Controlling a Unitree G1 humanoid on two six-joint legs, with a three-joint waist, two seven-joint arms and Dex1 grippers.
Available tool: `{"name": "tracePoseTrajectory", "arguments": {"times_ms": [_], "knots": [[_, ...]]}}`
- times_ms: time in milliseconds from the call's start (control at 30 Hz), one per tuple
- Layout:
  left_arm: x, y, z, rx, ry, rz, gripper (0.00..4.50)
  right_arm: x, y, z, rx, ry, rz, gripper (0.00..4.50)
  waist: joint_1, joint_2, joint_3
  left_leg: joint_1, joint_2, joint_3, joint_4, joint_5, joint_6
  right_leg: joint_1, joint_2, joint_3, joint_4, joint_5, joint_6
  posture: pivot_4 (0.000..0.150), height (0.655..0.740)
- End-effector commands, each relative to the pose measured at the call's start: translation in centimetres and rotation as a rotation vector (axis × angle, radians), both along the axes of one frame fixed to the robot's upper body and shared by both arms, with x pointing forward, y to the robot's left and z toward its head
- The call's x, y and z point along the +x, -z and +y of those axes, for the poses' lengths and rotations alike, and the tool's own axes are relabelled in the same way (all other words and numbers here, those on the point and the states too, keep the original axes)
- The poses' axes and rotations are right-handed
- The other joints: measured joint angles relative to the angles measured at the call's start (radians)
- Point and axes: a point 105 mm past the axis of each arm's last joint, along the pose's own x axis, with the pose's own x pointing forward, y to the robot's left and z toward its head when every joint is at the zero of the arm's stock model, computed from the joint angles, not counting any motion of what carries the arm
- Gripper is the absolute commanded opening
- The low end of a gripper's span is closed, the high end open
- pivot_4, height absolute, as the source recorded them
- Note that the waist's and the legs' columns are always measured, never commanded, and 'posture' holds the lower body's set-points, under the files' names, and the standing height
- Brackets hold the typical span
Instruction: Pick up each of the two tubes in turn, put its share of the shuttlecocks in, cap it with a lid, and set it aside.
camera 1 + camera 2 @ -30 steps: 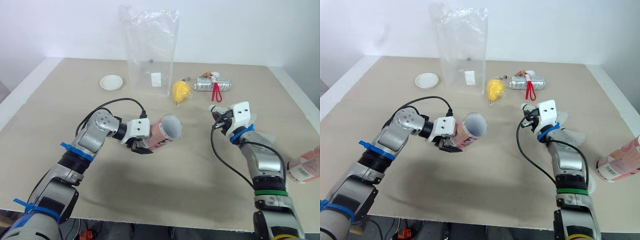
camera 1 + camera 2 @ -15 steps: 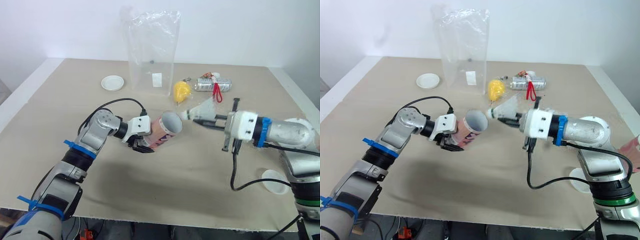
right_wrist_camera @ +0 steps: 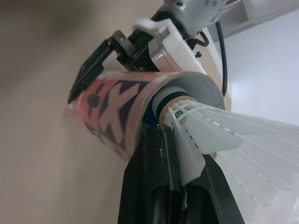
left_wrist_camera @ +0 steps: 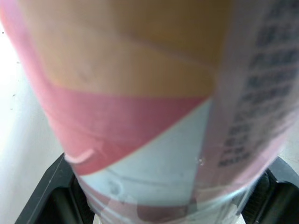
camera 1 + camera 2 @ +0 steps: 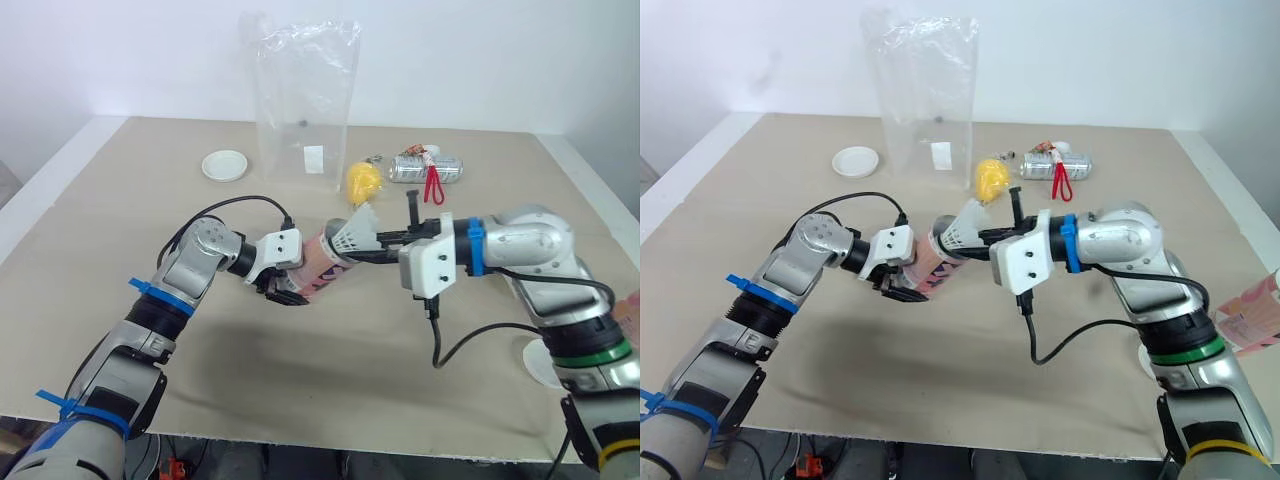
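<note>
My left gripper (image 5: 284, 291) clasps the tube (image 5: 322, 266), mouth toward 2 o'clock, while my right gripper (image 5: 366, 249) pinches a shuttlecock (image 5: 354, 231), cork at the mouth.

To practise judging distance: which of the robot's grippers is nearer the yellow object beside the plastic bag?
Right. The right gripper, holding a shuttlecock at the tube, is just in front of the yellow object; the left gripper, gripping that tube, lies farther left.

Beige table (image 5: 300, 390), clear plastic bag (image 5: 305, 90) standing upright near the far edge, small white label (image 5: 313, 159) on its front, yellow lump (image 5: 362, 180) just beside the bag, silver can (image 5: 420, 168) lying on its side to the right, red loop (image 5: 434, 186) draped over it
</note>
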Motion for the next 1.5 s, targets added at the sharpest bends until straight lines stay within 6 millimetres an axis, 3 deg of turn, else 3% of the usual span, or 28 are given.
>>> {"name": "tracePoseTrajectory", "arguments": {"times_ms": [33, 100, 200, 367, 433, 467, 733, 833, 900, 1033, 1267, 1500], "knots": [[-0.9, 1.3, -0.5, 0.028, 0.028, 0.044, 3.37, 0.2, -0.8, 0.1, -0.041, -0.021, -0.057, 0.05, 0.001, 0.0, 0.0, 0.0, 0.0, 0.0, 0.0, 0.0, 0.0, 0.0, 0.0, 0.0, 0.0, 0.0, 0.0, 0.15, 0.74], [-0.9, 1.4, -0.5, 0.029, 0.026, 0.044, 3.37, 0.2, -0.7, 0.0, -0.054, -0.026, -0.051, 0.05, 0.002, 0.0, 0.0, 0.0, 0.0, 0.0, 0.0, -0.001, 0.001, 0.0, 0.0, 0.0, 0.0, 0.002, -0.004, 0.15, 0.74], [-0.9, 1.4, -0.4, 0.029, 0.024, 0.047, 3.37, 0.1, -0.8, -0.1, -0.055, -0.029, -0.037, 0.88, 0.002, 0.0, 0.0, 0.0, 0.0, 0.0, -0.001, -0.001, 0.002, 0.0, 0.0, 0.0, 0.0, 0.002, -0.005, 0.15, 0.74], [-0.8, 1.5, -0.3, 0.035, 0.02, 0.045, 3.37, -0.7, -2.7, -0.5, 0.031, -0.036, 0.007, 2.83, 0.002, 0.0, 0.0, 0.0, 0.0, 0.0, 0.0, -0.001, 0.002, 0.0, 0.0, 0.0, 0.0, 0.002, -0.005, 0.15, 0.74], [-0.7, 1.5, -0.2, 0.038, 0.018, 0.044, 3.37, -1.2, -3.7, -0.8, 0.089, -0.034, 0.041, 3.74, 0.002, 0.0, 0.0, 0.0, 0.0, 0.0, 0.0, -0.001, 0.002, 0.0, 0.0, 0.0, 0.0, 0.002, -0.005, 0.15, 0.74], [-0.6, 1.5, -0.2, 0.04, 0.017, 0.045, 3.37, -1.5, -4.1, -1.0, 0.107, -0.032, 0.06, 4.39, 0.002, 0.0, 0.0, 0.0, 0.0, 0.0, 0.0, -0.001, 0.002, 0.0, 0.0, 0.0, 0.0, 0.002, -0.006, 0.15, 0.74], [-0.1, 1.5, -0.2, 0.045, 0.016, 0.043, 3.37, -2.7, -6.1, -2.9, 0.193, 0.018, 0.155, 4.46, 0.003, 0.0, 0.0, 0.0, 0.0, 0.0, 0.001, -0.001, 0.002, 0.001, 0.0, 0.0, 0.0, 0.002, -0.004, 0.15, 0.74], [-0.1, 1.6, -0.2, 0.047, 0.018, 0.042, 3.37, -2.7, -7.6, -4.4, 0.456, 0.115, 0.324, 4.46, 0.005, 0.0, 0.0, 0.0, 0.0, 0.0, 0.001, -0.001, 0.003, 0.001, 0.0, 0.0, 0.0, 0.002, -0.003, 0.15, 0.74], [-0.2, 1.6, -0.2, 0.047, 0.021, 0.04, 3.37, -2.4, -7.5, -5.8, 0.608, 0.214, 0.442, 4.46, 0.006, 0.0, 0.0, 0.0, 0.0, -0.001, 0.001, -0.001, 0.003, 0.002, 0.0, -0.001, 0.0, 0.002, -0.004, 0.15, 0.74], [-0.3, 1.6, -0.3, 0.049, 0.033, 0.032, 3.37, -1.8, -5.2, -9.2, 0.872, 0.476, 0.568, 4.46, 0.009, -0.001, 0.0, -0.001, 0.0, -0.003, 0.002, -0.001, 0.003, 0.002, -0.001, -0.002, 0.0, 0.003, -0.005, 0.15, 0.74], [-0.1, 0.6, -1.8, -0.041, 0.048, -0.018, 3.37, -3.2, -0.3, -16.0, 1.159, 0.905, 0.605, 4.46, 0.018, 0.001, -0.001, -0.001, -0.002, -0.006, 0.002, -0.001, 0.003, 0.003, -0.001, -0.004, 0.001, -0.001, 0.0, 0.15, 0.74], [-0.4, 0.9, -2.2, -0.042, 0.064, -0.021, 3.37, -5.6, 3.1, -19.1, 1.228, 1.086, 0.668, 4.46, 0.017, 0.001, -0.001, -0.002, -0.006, -0.007, 0.003, 0.001, 0.005, 0.004, -0.003, -0.002, 0.001, -0.001, 0.003, 0.15, 0.74]]}}
